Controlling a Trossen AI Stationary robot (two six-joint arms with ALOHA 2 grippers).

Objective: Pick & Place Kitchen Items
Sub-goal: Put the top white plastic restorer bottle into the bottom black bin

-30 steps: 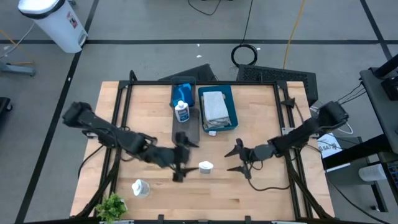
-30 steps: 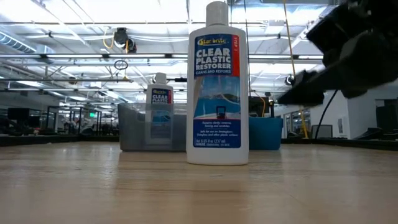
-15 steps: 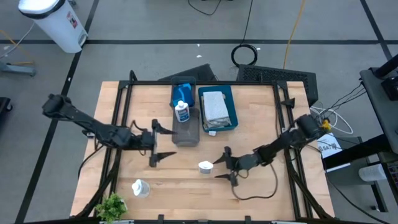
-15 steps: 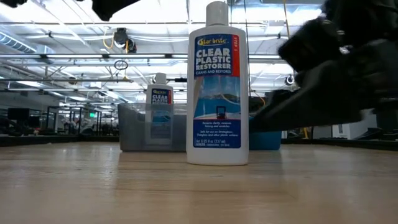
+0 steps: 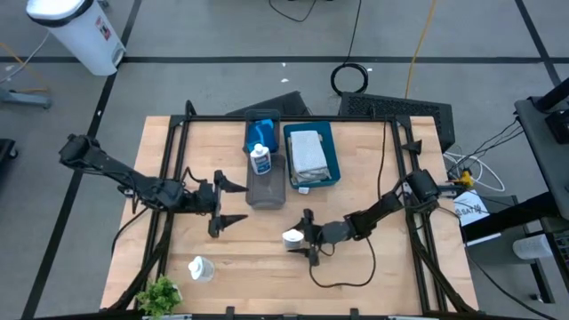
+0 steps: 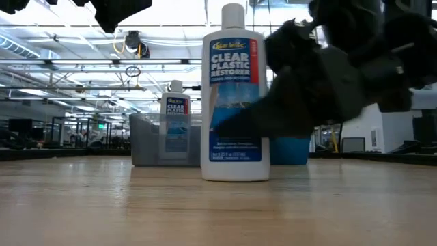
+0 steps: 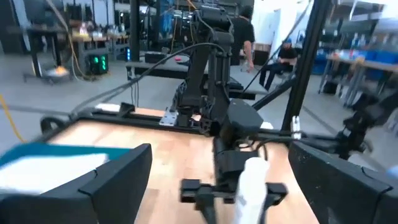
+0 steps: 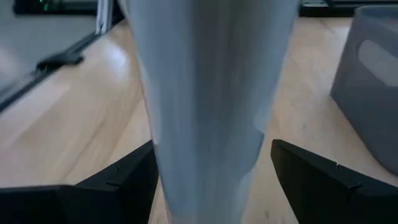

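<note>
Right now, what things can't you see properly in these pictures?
- Low view: the right tool is a dark blur hiding part of the standing bottle's label.
- Right wrist view: the bottle fills the picture; its top and base are cut off.
- High view: the white thing near the plant is too small to identify.
- Left wrist view: the teal tray is blurred.

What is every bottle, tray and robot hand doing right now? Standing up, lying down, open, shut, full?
Middle bottle: standing upright on the table, between the right gripper's fingers.
Bottle in grey tray: upright.
Bottle near plant: standing upright.
Grey tray: holds a bottle.
Teal tray: holds a folded cloth.
Right gripper: open around the middle bottle.
Left gripper: open, empty.
</note>
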